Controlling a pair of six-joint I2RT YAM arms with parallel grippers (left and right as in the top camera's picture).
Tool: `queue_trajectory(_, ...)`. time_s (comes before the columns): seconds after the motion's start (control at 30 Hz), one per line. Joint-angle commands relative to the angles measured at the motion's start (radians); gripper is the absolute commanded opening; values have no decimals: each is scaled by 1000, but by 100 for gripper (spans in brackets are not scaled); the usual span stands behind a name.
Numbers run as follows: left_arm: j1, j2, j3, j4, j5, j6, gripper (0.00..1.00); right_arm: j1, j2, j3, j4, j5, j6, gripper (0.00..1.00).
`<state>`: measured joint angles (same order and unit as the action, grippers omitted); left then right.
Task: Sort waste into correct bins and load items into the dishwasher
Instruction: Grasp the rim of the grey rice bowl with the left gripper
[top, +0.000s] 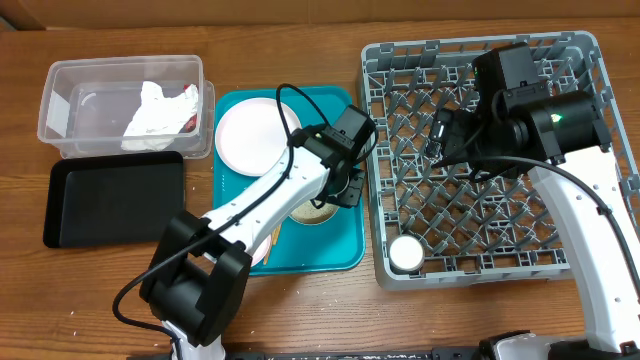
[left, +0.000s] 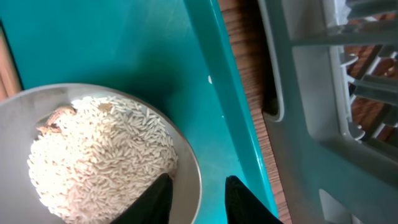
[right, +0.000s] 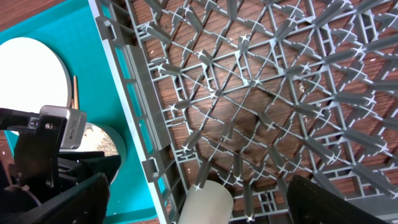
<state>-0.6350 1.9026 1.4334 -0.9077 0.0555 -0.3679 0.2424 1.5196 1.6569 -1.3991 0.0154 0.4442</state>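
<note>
On the teal tray (top: 340, 245) stands a white bowl (left: 186, 155) full of rice-like grains (left: 99, 155). My left gripper (left: 199, 180) straddles the bowl's right rim, one finger inside over the rice and the other outside over the tray, with a small gap still showing. From overhead the left gripper (top: 335, 195) covers most of the bowl (top: 312, 213). My right gripper (right: 198, 180) hangs open over the grey dish rack (top: 480, 272), behind and to the right of a small white cup (right: 208, 202) standing in the rack's near-left corner.
The clear tub (top: 60, 100) at the back left holds the white napkin (top: 150, 115) and the red wrapper (top: 190, 120). In front of it lies the black tray (top: 110, 200). A white plate (top: 255, 135), a pink plate's edge (top: 262, 250) and chopsticks (top: 272, 238) share the teal tray.
</note>
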Motion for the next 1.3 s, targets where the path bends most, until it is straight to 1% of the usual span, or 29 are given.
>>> queue_trajectory(0.0, 3, 38, -8, 3, -14, -60, 29, -2, -10, 20, 6, 10, -5, 92)
queue_trajectory(0.13, 21, 54, -8, -5, 1, -60, 28, -2, -10, 20, 6, 10, -8, 92)
queue_trajectory(0.23, 39, 54, -4, 2, 42, -66, 27, -2, -10, 20, 6, 10, -8, 92)
queue_trajectory(0.33, 46, 55, -4, 32, 70, -118, 27, -2, -10, 20, 9, 10, -8, 92)
queue_trajectory(0.53, 28, 58, -4, 49, 67, -130, 27, -2, -10, 20, 9, 10, -8, 92)
queue_trajectory(0.63, 27, 75, -4, 49, 65, -131, 25, -2, -10, 20, 11, 10, -8, 93)
queue_trajectory(0.73, 33, 100, -4, 48, 76, -138, 22, -2, -10, 20, 16, 10, -8, 93)
queue_trajectory(0.9, 59, 106, -4, 48, 106, -150, 10, -2, -10, 20, 18, 10, -31, 93)
queue_trajectory(1.03, 59, 107, -4, 50, 106, -150, 4, -2, -10, 20, 19, 10, -34, 93)
queue_trajectory(1.27, 68, 105, 33, 24, 129, -148, 4, -2, -10, 20, 21, 10, -34, 93)
